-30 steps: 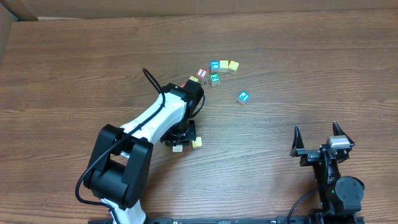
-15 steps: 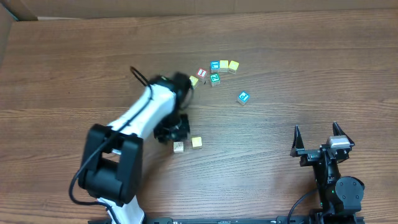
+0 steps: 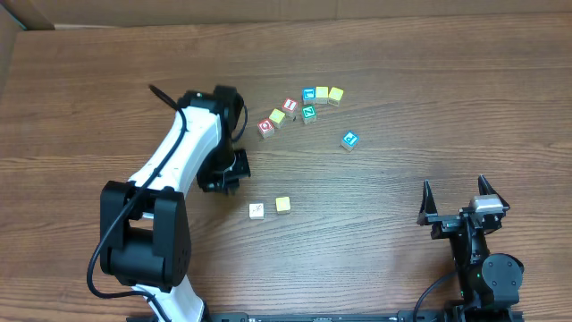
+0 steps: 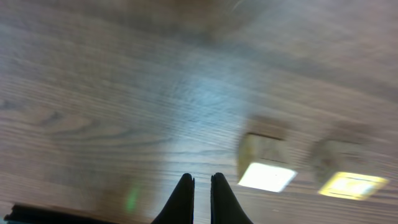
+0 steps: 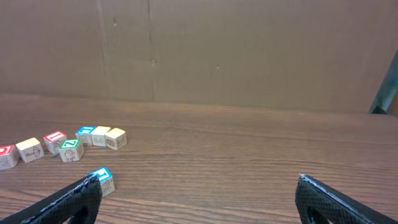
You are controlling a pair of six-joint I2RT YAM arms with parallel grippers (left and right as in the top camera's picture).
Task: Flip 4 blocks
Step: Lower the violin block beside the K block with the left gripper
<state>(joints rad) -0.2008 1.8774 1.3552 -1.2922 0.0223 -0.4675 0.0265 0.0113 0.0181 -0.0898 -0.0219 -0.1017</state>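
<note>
The left pincer [image 4: 201, 182] is seen shut on nothing, poised low over the worktop [image 3: 107, 107] near the whitish-cream block [image 3: 256, 210] and the yellow block [image 3: 283, 205], which are judged to be lying free. The blue-faced block [image 3: 349, 139] lies alone; the teal-green-faced block [image 3: 308, 113] sits in the far cluster. The right pincer [image 3: 454, 192] is parked wide open and empty, well apart from all the blocks.

We see a brown wood-grain desk [image 3: 429, 72]. Left of the frame's centre, a whitish block [image 3: 256, 210] and a yellow block [image 3: 282, 205] lie side by side, not touching. In the upper middle runs a loose row of letter cubes [image 3: 322, 93], with a red-faced cube [image 3: 265, 128] at its left end, a teal-faced block [image 3: 308, 113] just below the row, and a blue-faced block [image 3: 349, 139] alone at lower right
</note>
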